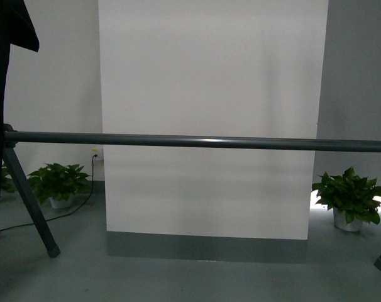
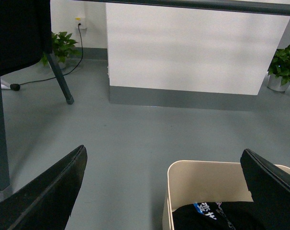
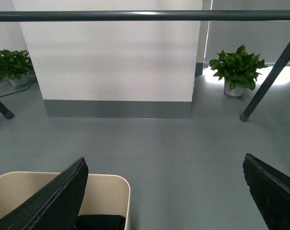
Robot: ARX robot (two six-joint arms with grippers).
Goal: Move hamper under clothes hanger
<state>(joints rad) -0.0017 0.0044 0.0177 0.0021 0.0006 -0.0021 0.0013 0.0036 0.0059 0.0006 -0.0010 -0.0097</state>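
Observation:
The clothes hanger's dark grey pole runs across the front view at mid height, with a splayed leg at the left and a black garment hanging at the far left. The pole also shows in the left wrist view and the right wrist view. The beige hamper lies below both wrists, short of the pole, with dark clothes inside. My left gripper is open above its far left corner. My right gripper is open over the hamper's right corner.
A white wall panel with a grey base stands behind the rack. Potted plants sit at the left and right. A black cable trails on the grey floor from a wall socket. The rack's right leg slants down.

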